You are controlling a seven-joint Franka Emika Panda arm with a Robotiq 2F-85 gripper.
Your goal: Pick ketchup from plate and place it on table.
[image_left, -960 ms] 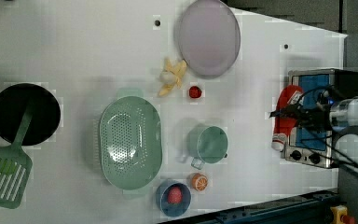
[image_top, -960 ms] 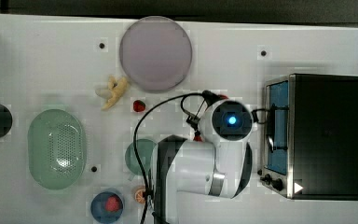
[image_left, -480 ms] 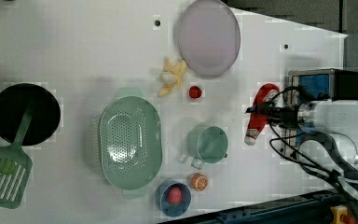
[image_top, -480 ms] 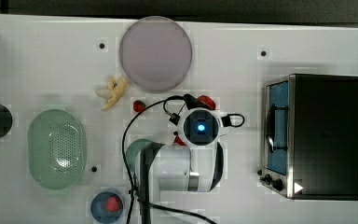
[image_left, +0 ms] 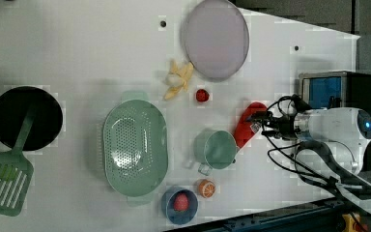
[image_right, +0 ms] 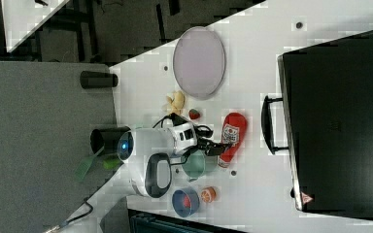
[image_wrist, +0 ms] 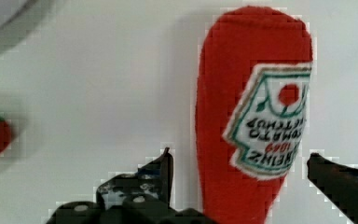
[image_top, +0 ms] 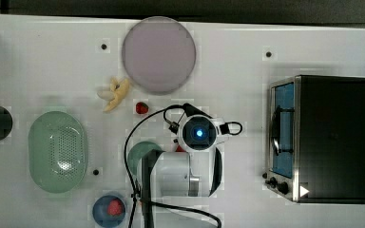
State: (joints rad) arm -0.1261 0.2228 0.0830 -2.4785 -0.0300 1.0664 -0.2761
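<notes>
Ketchup (image_wrist: 242, 140) between spread fingers (image_wrist: 161, 172)

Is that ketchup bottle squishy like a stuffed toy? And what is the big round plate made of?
The ketchup looks soft, probably plush or felt: its red edge is fuzzy and the white label seems stitched or printed on cloth. It lies flat on the white table. The plate looks like smooth, matte plastic, pale lilac-grey with no shine, though painted wood or ceramic cannot be ruled out.

One ketchup (image_left: 245, 126), one plate (image_left: 216, 38), one strainer (image_left: 134, 146), one mug (image_left: 216, 150)
</notes>
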